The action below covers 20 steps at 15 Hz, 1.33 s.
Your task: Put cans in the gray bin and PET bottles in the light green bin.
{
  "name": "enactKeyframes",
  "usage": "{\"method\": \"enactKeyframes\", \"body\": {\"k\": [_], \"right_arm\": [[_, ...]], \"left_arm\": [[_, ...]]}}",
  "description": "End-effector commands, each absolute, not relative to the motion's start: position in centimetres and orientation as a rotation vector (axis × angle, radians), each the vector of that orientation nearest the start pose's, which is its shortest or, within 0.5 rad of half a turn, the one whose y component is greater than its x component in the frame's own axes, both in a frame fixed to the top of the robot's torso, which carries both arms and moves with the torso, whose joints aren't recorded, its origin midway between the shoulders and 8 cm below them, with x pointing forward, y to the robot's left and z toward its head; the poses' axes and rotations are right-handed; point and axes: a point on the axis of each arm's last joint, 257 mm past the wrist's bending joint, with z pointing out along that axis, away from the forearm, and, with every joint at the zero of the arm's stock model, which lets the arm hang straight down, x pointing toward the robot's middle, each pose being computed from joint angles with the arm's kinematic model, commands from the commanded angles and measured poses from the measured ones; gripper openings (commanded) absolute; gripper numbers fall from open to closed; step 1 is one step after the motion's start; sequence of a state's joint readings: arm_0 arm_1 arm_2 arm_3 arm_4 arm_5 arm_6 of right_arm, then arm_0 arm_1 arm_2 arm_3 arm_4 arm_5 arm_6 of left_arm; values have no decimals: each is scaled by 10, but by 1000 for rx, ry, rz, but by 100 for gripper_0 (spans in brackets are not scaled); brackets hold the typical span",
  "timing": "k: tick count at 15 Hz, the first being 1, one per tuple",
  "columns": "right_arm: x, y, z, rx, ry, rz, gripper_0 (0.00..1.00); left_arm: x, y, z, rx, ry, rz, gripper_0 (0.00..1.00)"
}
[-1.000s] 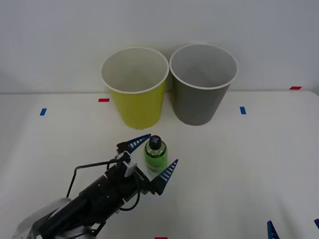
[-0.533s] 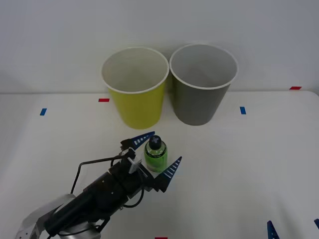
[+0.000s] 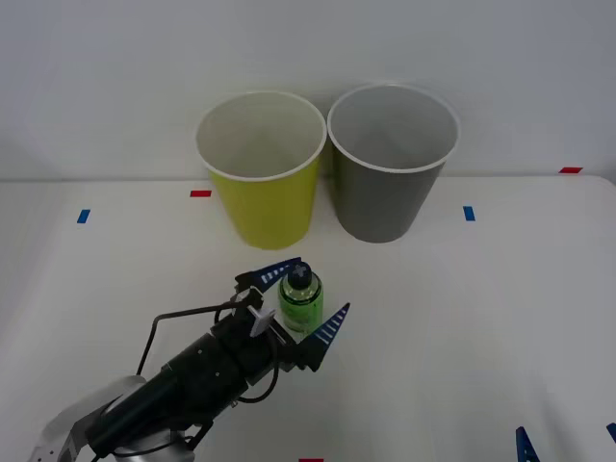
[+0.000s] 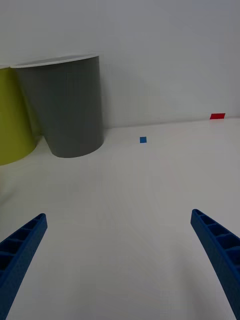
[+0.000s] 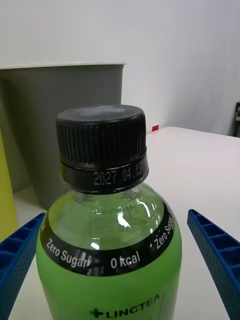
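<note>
The left gripper (image 3: 302, 296) is reaching in over the table (image 3: 500, 318) with its blue ribbed fingers (image 3: 327, 332) spread wide apart, one on each side of the PET bottle (image 3: 300, 300). In the left wrist view there is a clear gap between the bottle (image 5: 107, 245) and the right finger, so the gripper is flanking it and not pressing on it. The bottle is standing upright on the table, in front of the two bins and nearer the light green bin (image 3: 262, 173).

The right gripper (image 4: 120, 260) is waiting above the near right corner of the table, its fingers also held wide apart with nothing between them; in the front view just its fingertips (image 3: 523, 445) are poking in at the bottom edge.

The bottle's base is cut off in the left wrist view, and in the front view the lower body is partly hidden behind the gripper.

The light green bin and the gray bin (image 3: 390, 164) are standing side by side at the far edge of the table, rims nearly touching. What is showing of their pale insides is bare; their bottoms are out of sight.
</note>
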<state>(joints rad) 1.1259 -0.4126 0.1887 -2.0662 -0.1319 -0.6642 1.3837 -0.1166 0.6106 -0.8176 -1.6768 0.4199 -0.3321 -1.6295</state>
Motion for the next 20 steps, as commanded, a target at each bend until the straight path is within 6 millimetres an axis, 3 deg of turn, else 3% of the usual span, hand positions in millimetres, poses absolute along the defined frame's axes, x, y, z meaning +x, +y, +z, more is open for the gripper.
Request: {"method": "enactKeyframes", "body": {"k": [1, 11, 17, 20], "right_arm": [[205, -278, -233, 24, 1570, 115, 100], [205, -278, -233, 24, 1570, 115, 100], [205, -278, -233, 24, 1570, 115, 100], [205, -278, -233, 24, 1570, 115, 100]], "left_arm": [[410, 13, -228, 707, 1350, -530, 0], [406, 13, -224, 735, 1345, -526, 0], [410, 13, -187, 779, 1405, -483, 0], [402, 28, -157, 772, 1479, -426, 0]]}}
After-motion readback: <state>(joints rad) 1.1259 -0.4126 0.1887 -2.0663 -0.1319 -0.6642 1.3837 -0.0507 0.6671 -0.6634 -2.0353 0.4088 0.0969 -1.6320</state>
